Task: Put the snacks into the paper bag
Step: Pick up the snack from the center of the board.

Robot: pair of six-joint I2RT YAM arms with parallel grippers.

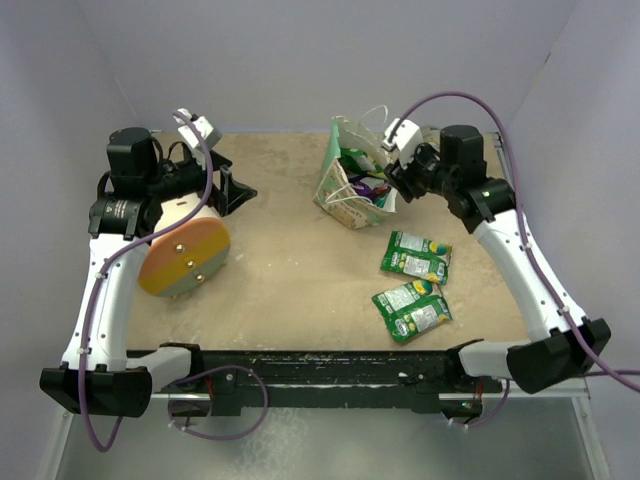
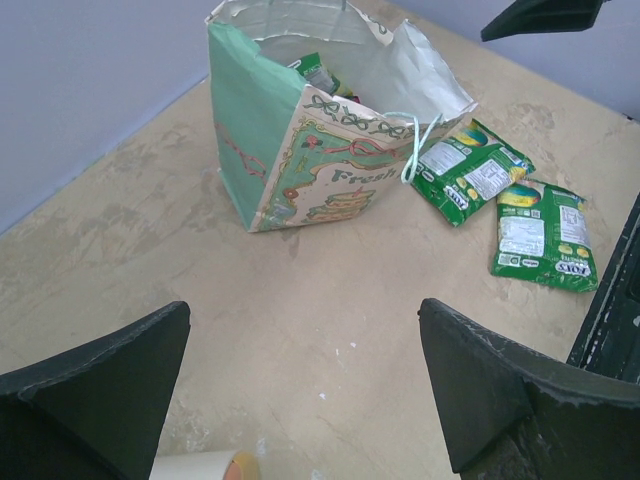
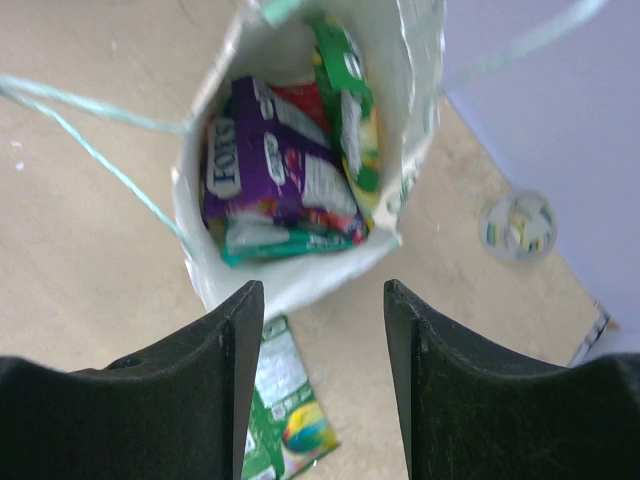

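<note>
The paper bag (image 1: 338, 190) stands open at the back middle of the table, with mint-green sides and a printed front (image 2: 300, 150). Inside it the right wrist view shows a purple FOXS packet (image 3: 260, 150), a green packet (image 3: 345, 100), a teal one (image 3: 280, 245) and a bit of red. More green snacks lie on the table in two clumps (image 1: 417, 255) (image 1: 412, 310), also seen from the left wrist (image 2: 470, 170) (image 2: 545, 235). My right gripper (image 1: 398, 180) (image 3: 325, 290) hovers open and empty just above the bag's mouth. My left gripper (image 1: 235, 190) (image 2: 305, 310) is open and empty at the far left.
A big cream drum-shaped object with an orange end (image 1: 185, 255) lies under my left arm; its end shows in the left wrist view (image 2: 200, 465). A small round white thing (image 3: 515, 225) lies by the back wall. Grey walls close in the table.
</note>
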